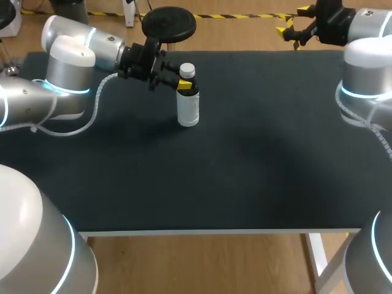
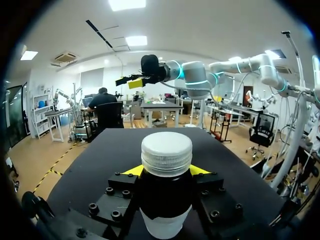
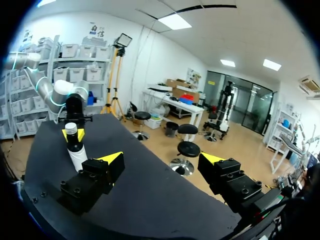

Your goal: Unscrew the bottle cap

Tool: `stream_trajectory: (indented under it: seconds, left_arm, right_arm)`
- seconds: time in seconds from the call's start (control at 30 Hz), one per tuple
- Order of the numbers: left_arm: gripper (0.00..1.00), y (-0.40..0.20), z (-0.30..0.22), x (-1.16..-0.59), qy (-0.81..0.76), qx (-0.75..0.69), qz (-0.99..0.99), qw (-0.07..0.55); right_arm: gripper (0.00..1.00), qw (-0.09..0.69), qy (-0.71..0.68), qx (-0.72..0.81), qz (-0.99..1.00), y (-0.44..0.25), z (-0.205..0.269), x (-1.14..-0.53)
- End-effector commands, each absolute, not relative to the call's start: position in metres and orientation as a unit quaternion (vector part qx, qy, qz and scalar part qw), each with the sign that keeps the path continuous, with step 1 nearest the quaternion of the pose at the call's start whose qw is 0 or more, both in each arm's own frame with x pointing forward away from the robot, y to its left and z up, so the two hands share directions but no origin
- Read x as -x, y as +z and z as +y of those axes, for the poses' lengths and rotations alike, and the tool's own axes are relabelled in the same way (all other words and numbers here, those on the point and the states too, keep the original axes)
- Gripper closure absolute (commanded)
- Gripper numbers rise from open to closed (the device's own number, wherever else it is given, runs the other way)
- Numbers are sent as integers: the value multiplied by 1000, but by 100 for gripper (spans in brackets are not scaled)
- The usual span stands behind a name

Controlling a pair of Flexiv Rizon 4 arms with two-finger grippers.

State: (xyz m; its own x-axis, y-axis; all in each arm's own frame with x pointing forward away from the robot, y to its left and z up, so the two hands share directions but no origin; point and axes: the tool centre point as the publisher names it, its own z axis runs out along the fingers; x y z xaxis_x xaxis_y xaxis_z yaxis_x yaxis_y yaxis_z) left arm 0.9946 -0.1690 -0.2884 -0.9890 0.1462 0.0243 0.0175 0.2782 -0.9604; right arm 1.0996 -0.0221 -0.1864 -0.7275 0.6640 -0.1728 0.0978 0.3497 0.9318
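White cap [image 1: 187, 70] on top, dark neck below it, white wrap around the lower body. The bottle [image 1: 188, 109] stands upright on the black table [image 1: 257, 159], long axis vertical, cap pointing straight up. It is left of the middle, toward the far edge. Left gripper [image 2: 165, 171] sits level at the bottle's left side, its yellow-tipped fingers pressed against the dark neck from both sides, just under the cap. Any print on the white wrap is too small to read. Right gripper [image 3: 162, 159] hangs over the far right corner, well apart from the bottle, fingers spread wide, holding nothing.
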Motion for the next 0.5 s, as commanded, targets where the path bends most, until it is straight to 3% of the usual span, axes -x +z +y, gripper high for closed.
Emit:
stream_trajectory:
  seconds: [0.03,0.3,0.5]
  left_arm:
    - [100,-289,-168,-996,600,53,-797,55]
    - [100,-289,-168,-996,600,53,-797,55]
    - [100,-289,-168,-996,600,53,-797,55]
  right_arm:
    - [0,165,543,-151,810,-189,-26,-1107]
    - [0,65,575,-52,814,-193,-12,-1094]
    - [0,43,568,-24,821,-197,-8,-1087]
